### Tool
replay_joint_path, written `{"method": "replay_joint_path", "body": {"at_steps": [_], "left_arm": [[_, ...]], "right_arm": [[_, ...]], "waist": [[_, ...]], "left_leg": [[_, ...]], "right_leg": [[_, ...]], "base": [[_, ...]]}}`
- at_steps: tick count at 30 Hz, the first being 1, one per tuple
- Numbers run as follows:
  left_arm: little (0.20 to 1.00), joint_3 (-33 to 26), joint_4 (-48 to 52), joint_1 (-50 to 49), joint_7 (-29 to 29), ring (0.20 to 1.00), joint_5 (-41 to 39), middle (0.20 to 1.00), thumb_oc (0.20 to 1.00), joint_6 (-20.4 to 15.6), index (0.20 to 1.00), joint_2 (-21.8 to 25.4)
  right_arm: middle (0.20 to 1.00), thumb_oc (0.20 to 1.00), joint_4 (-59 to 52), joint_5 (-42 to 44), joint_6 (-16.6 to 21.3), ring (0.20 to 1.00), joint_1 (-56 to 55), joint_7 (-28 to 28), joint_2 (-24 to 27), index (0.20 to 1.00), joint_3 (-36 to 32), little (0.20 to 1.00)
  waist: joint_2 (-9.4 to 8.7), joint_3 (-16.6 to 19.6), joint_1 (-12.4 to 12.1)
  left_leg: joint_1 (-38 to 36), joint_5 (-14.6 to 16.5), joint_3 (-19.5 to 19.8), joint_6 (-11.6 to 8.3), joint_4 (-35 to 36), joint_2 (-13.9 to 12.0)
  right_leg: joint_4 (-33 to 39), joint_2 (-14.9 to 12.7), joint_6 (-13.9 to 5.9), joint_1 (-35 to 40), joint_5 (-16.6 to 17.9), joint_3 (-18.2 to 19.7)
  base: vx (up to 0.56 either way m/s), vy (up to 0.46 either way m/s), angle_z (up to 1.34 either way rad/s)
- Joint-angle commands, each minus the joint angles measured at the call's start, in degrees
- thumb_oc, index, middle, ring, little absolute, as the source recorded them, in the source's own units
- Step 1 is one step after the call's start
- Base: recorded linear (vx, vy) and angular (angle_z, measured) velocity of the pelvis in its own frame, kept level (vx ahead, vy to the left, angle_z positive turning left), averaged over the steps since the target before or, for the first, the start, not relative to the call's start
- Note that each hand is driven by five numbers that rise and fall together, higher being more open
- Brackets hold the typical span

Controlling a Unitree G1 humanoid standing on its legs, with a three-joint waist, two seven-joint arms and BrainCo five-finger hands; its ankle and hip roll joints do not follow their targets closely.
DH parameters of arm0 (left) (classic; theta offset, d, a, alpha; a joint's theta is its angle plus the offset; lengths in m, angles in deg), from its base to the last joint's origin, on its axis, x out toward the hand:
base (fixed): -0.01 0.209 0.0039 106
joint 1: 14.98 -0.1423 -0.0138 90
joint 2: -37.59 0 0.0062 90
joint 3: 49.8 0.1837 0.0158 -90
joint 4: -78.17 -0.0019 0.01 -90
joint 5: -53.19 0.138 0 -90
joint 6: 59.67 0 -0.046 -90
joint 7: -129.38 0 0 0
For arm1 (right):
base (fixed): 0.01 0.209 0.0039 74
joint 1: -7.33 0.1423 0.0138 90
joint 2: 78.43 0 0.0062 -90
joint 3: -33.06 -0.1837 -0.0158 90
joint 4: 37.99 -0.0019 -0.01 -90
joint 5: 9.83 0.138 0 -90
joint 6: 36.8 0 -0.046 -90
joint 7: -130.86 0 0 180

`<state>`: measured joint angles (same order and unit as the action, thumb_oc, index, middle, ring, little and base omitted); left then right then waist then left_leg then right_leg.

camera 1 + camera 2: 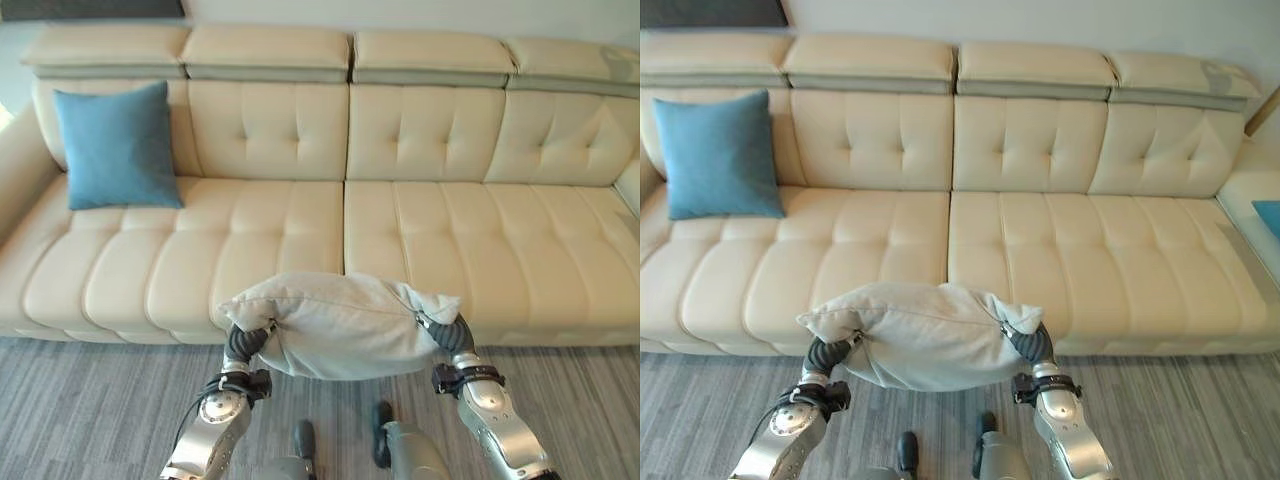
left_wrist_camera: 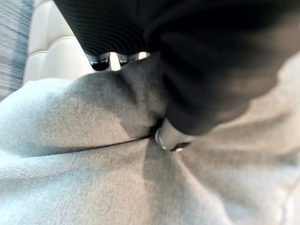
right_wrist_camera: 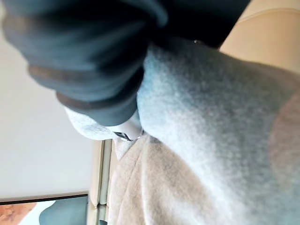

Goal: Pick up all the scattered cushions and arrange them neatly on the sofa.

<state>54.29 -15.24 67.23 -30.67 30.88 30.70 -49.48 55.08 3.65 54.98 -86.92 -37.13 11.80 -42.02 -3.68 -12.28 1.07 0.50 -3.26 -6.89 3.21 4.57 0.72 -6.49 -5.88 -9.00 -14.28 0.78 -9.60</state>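
Cream tufted leather sofa (image 1: pixel 440 230) lies straight ahead; the pale grey fabric cushion (image 1: pixel 340 325) hangs crosswise before its front edge, left hand (image 2: pixel 173 136) and right hand (image 3: pixel 126 126) gripping its ends.

Both head views look down at the cream tufted leather sofa (image 1: pixel 400 230); both wrist views press close against the pale grey fabric cushion (image 2: pixel 93 154).
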Motion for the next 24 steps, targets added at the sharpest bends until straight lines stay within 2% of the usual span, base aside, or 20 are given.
{"method": "replay_joint_path", "body": {"at_steps": [1,3,4,6,7,8,9,11,13,14,17,18,19,20,21,22,24], "left_arm": [[0.200,-1.82,4.85,5.16,-1.20,0.200,3.73,0.200,0.200,-3.82,0.200,-1.73],[0.200,-2.05,4.43,5.03,-1.82,0.200,3.95,0.200,0.200,-4.06,0.200,-2.19],[0.200,-1.93,4.22,4.77,-2.11,0.200,3.91,0.200,0.200,-4.10,0.200,-2.55],[0.200,-1.93,4.08,4.73,-1.84,0.200,3.25,0.200,0.200,-4.30,0.200,-3.10],[0.200,-2.08,4.12,4.78,-1.99,0.200,3.18,0.200,0.200,-4.42,0.200,-3.02],[0.200,-1.91,4.32,4.12,-2.61,0.200,2.79,0.200,0.200,-4.57,0.200,-3.09],[0.200,-1.90,4.34,4.09,-2.62,0.200,2.79,0.200,0.200,-4.57,0.200,-3.10],[0.200,-2.32,4.38,3.41,-3.14,0.200,2.50,0.200,0.200,-4.65,0.200,-2.82],[0.200,-2.63,5.07,2.61,-3.44,0.200,1.85,0.200,0.200,-4.91,0.200,-2.51],[0.200,-2.64,4.85,2.76,-3.41,0.200,1.38,0.200,0.200,-4.65,0.200,-2.67],[0.200,-2.26,4.93,2.75,-3.55,0.200,1.52,0.200,0.200,-4.29,0.200,-2.85],[0.200,-2.01,4.84,2.38,-3.65,0.200,1.93,0.200,0.200,-4.06,0.200,-2.85],[0.200,-1.96,4.93,2.19,-3.75,0.200,2.13,0.200,0.200,-3.98,0.200,-2.96],[0.200,-1.90,4.88,1.84,-3.82,0.200,2.76,0.200,0.200,-3.55,0.200,-3.13],[0.200,-1.70,5.05,1.55,-3.84,0.200,3.04,0.200,0.200,-3.55,0.200,-3.20],[0.200,-1.80,4.70,1.58,-3.90,0.200,3.75,0.200,0.200,-2.96,0.200,-2.98],[0.200,-2.00,4.67,1.33,-3.77,0.200,3.81,0.200,0.200,-2.80,0.200,-3.03]], "right_arm": [[0.200,0.200,-4.95,-1.26,3.08,0.200,4.85,-0.11,0.74,0.200,-0.48,0.200],[0.200,0.200,-4.59,-1.75,2.92,0.200,3.87,-0.39,1.18,0.200,-1.20,0.200],[0.200,0.200,-4.17,-2.00,2.95,0.200,3.13,-0.45,1.42,0.200,-1.71,0.200],[0.200,0.200,-3.90,-2.53,3.02,0.200,2.53,-0.37,2.01,0.200,-2.49,0.200],[0.200,0.200,-3.69,-2.47,3.04,0.200,2.23,-0.42,2.35,0.200,-2.82,0.200],[0.200,0.200,-3.55,-2.16,3.19,0.200,1.62,-0.74,2.82,0.200,-3.23,0.200],[0.200,0.200,-3.54,-2.15,3.20,0.200,1.60,-0.75,2.84,0.200,-3.22,0.200],[0.200,0.200,-3.02,-1.83,3.14,0.200,0.97,-1.31,3.19,0.200,-3.44,0.200],[0.200,0.200,-3.10,-1.26,3.27,0.200,0.77,-1.93,4.04,0.200,-3.41,0.200],[0.200,0.200,-3.01,-1.29,3.18,0.200,0.63,-1.84,4.16,0.200,-3.80,0.200],[0.200,0.200,-2.58,-1.08,3.02,0.200,1.09,-1.22,3.75,0.200,-3.92,0.200],[0.200,0.200,-2.45,-1.37,3.13,0.200,1.61,-0.91,3.57,0.200,-3.58,0.200],[0.200,0.200,-2.39,-1.58,3.03,0.200,1.59,-0.96,3.55,0.200,-3.52,0.200],[0.200,0.200,-2.45,-2.11,3.09,0.200,1.58,-0.94,3.50,0.200,-3.22,0.200],[0.200,0.200,-2.61,-2.19,3.09,0.200,1.64,-0.87,3.65,0.200,-3.05,0.200],[0.200,0.200,-2.49,-2.62,2.80,0.200,1.78,-0.75,3.65,0.200,-3.13,0.200],[0.200,0.200,-2.52,-2.72,2.53,0.200,1.69,-0.75,3.53,0.200,-3.33,0.200]], "waist": [[0.00,-1.53,-0.51],[-0.32,-0.82,-0.41],[-0.15,-0.04,-0.17],[0.47,0.54,0.60],[0.79,0.80,1.00],[1.20,1.01,0.97],[1.24,1.09,1.10],[1.49,1.07,1.00],[1.01,-0.61,-0.02],[0.32,-1.31,-0.34],[-0.73,-2.15,-0.85],[-0.83,-1.94,-1.12],[-0.71,-1.60,-1.05],[-0.21,-1.22,-0.82],[0.25,-0.88,-0.71],[0.80,-0.50,-0.24],[0.87,-0.15,-0.26]], "left_leg": [[-7.44,9.07,0.39,-1.97,0.43,2.51],[-9.36,10.89,1.45,-2.76,-0.15,2.24],[-10.06,12.02,1.88,-3.12,-1.32,1.54],[-10.55,12.34,2.31,-4.14,-3.76,-0.06],[-10.42,11.77,2.92,-4.83,-5.95,-0.95],[-9.14,9.27,3.37,-5.96,-9.47,-1.68],[-8.93,9.39,3.51,-6.01,-9.71,-1.73],[-6.51,5.21,3.28,-7.84,-17.72,-2.25],[0.86,0.95,4.68,-9.36,-32.86,-1.56],[4.14,1.97,3.98,-7.93,-34.61,-1.77],[10.31,7.19,4.04,-5.67,-31.47,0.05],[10.63,7.48,5.42,-4.82,-19.11,1.51],[9.94,6.43,6.24,-4.88,-15.13,1.73],[9.68,0.24,7.78,-5.76,-6.21,1.17],[10.21,-1.50,8.58,-6.55,-1.48,1.26],[12.31,-2.30,7.42,-8.07,0.43,1.27],[12.21,-2.73,6.30,-8.28,0.43,1.17]], "right_leg": [[9.80,3.28,-1.36,-0.32,4.73,-2.64],[10.99,3.47,-0.66,1.90,4.53,-2.81],[9.70,3.84,0.32,2.56,3.82,-2.52],[7.29,4.37,1.63,3.12,2.59,-3.20],[6.16,4.77,2.46,3.53,1.34,-3.44],[6.01,5.17,3.49,4.55,-0.17,-3.96],[5.96,5.17,3.52,4.48,-0.23,-4.09],[6.32,5.95,4.86,6.88,-1.89,-4.35],[7.28,6.69,6.79,10.33,-3.56,-3.86],[7.75,6.47,7.39,12.17,-4.52,-3.19],[8.55,5.38,7.07,14.42,-5.04,-2.66],[8.93,5.18,6.43,15.51,-5.22,-2.13],[8.90,5.21,6.36,16.08,-5.44,-2.10],[9.27,5.78,6.40,16.76,-5.91,-2.18],[9.29,6.07,6.36,17.62,-6.43,-2.34],[9.57,6.62,6.31,19.55,-7.02,-2.48],[9.51,6.67,6.20,20.38,-7.35,-2.14]], "base": [[0.34,-0.129,0.01],[0.48,-0.164,0.02],[0.51,-0.168,0.18],[0.53,-0.220,0.29],[0.59,-0.296,0.27],[0.39,-0.205,0.40],[0.38,-0.199,0.62],[0.31,-0.176,0.41],[0.40,-0.283,0.11],[0.40,-0.275,0.13],[0.25,-0.101,-0.03],[0.30,0.009,-0.16],[0.35,0.030,-0.13],[0.28,0.041,-0.18],[0.40,0.077,0.01],[0.30,0.069,0.14],[0.35,0.111,0.20]]}}
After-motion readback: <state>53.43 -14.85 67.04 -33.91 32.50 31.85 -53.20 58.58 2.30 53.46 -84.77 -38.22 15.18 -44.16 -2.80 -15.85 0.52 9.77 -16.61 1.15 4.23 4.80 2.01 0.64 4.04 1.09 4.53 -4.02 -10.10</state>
